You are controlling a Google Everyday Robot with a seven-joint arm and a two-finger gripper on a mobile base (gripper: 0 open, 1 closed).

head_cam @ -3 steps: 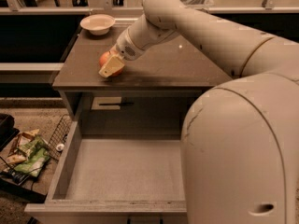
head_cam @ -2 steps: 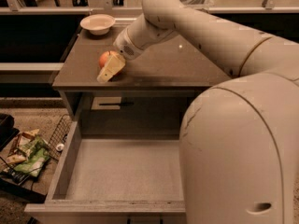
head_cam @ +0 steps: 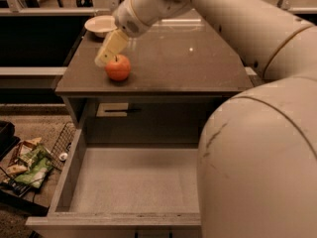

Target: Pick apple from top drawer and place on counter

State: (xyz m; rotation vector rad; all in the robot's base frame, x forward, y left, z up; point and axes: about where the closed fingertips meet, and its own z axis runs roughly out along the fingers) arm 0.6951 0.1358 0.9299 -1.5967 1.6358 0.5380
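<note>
The red-orange apple (head_cam: 118, 68) stands on the grey-brown counter (head_cam: 173, 63), near its front left. My gripper (head_cam: 105, 58) hangs just above and behind the apple's upper left, open, with nothing in it; its cream fingers (head_cam: 112, 45) slant down toward the apple. The top drawer (head_cam: 133, 180) is pulled out below the counter and its flat grey floor is bare.
A shallow cream bowl (head_cam: 100, 25) sits at the counter's back left corner. My arm (head_cam: 237, 29) crosses above the counter's right side, and my body (head_cam: 257, 172) covers the drawer's right part. A wire basket with packets (head_cam: 29, 165) stands on the floor at left.
The gripper has lifted up and back off the apple. The apple, before partly hidden in the gripper, now stands free on the counter.
</note>
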